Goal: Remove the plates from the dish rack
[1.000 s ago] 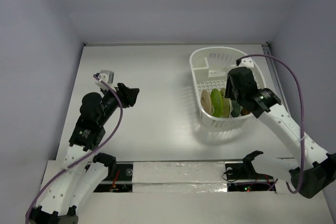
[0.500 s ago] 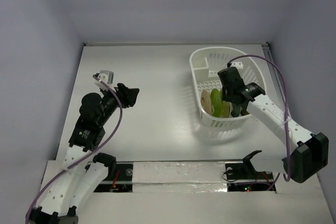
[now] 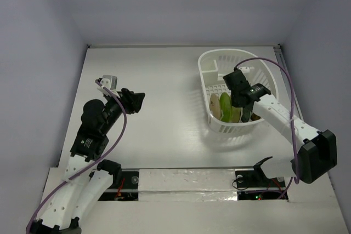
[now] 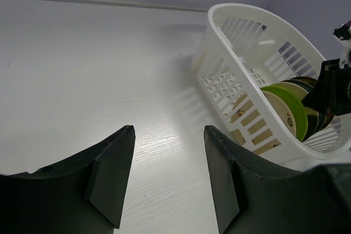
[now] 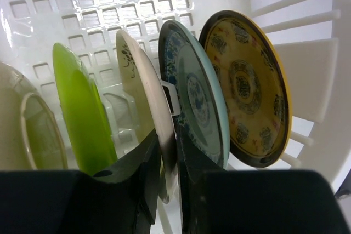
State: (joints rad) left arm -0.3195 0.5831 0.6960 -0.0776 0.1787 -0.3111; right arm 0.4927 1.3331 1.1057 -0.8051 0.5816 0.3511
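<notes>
While the left gripper (image 4: 167,176) hangs over the bare white table (image 3: 159,75) on the left side, jaws spread wide with nothing in them, the busy part is over on the right. The white dish rack (image 3: 207,64) sits toward the far right of the table, and all five plates stand on edge in its near end. Left to right they go: pale green plate (image 5: 22,130), lime green plate (image 5: 82,102), beige plate (image 5: 137,80) with a dark mark, teal-blue patterned plate (image 5: 197,91), and amber-yellow patterned plate (image 5: 247,86) next to the slotted wall. The right gripper (image 5: 168,163) is down inside the rack, pinched onto the beige plate's rim, one finger on each face. Tight squeeze: the lime green one is just beside one finger and the teal-blue one is right up against the other. A purple cable (image 3: 262,59) loops over the right arm above the rack.
</notes>
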